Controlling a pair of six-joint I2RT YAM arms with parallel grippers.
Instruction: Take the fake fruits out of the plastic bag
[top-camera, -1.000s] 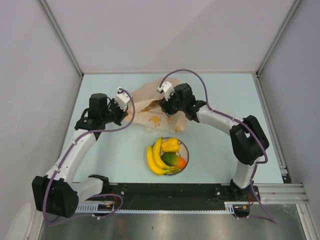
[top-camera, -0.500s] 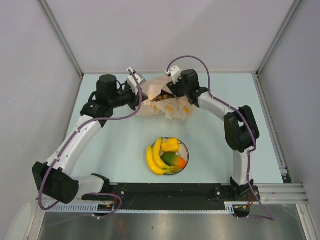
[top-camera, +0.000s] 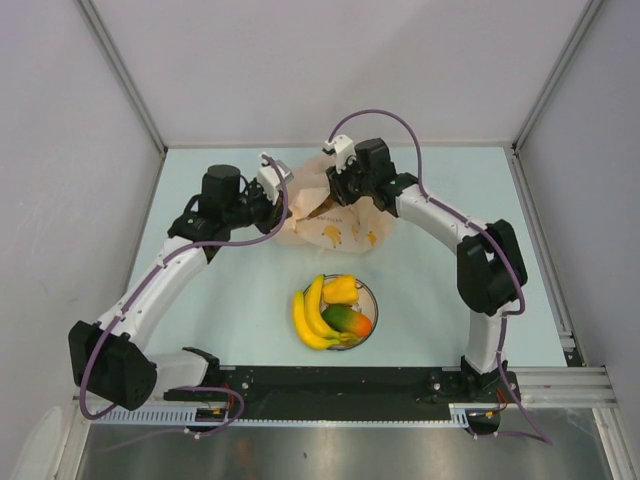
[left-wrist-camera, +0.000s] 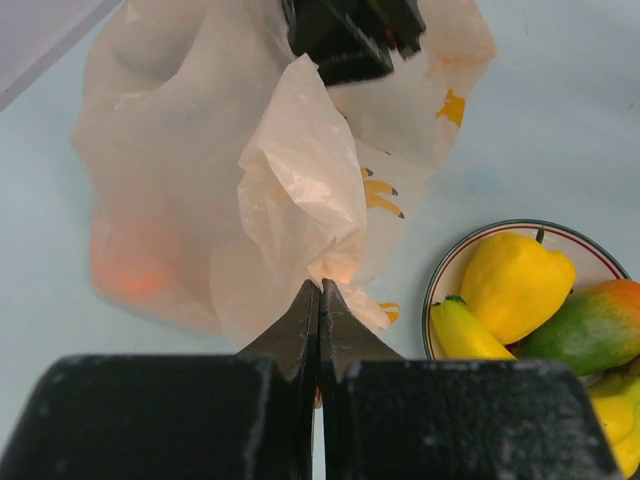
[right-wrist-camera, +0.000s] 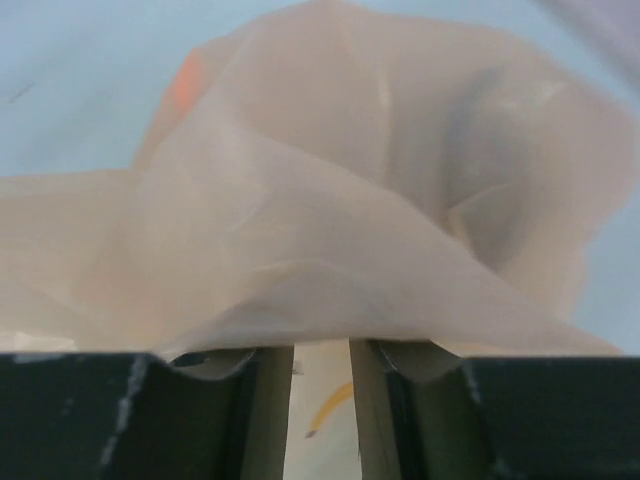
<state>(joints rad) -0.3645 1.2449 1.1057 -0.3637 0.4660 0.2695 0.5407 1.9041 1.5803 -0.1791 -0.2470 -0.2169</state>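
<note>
The plastic bag (top-camera: 335, 222), pale orange and crinkly, hangs bunched between my two grippers at the back of the table. My left gripper (top-camera: 283, 192) is shut on a fold of the bag (left-wrist-camera: 300, 190), jaws pressed together (left-wrist-camera: 320, 287). My right gripper (top-camera: 341, 190) is at the bag's top edge. In the right wrist view its fingers stand narrowly apart (right-wrist-camera: 320, 350), tips covered by the film (right-wrist-camera: 350, 200). An orange fruit (left-wrist-camera: 125, 275) glows through the bag. A banana bunch (top-camera: 312, 315), a yellow pepper (top-camera: 341, 290) and a mango (top-camera: 347, 321) lie on the plate (top-camera: 371, 297).
The plate stands near the middle front, below the bag, and also shows in the left wrist view (left-wrist-camera: 440, 285). White walls and metal rails (top-camera: 120, 75) close in the pale blue table on three sides.
My left gripper has moved right and back to the bag. My right gripper rose toward the back, then came slightly nearer. The bag has been pulled up into a rounder bunch between them.
</note>
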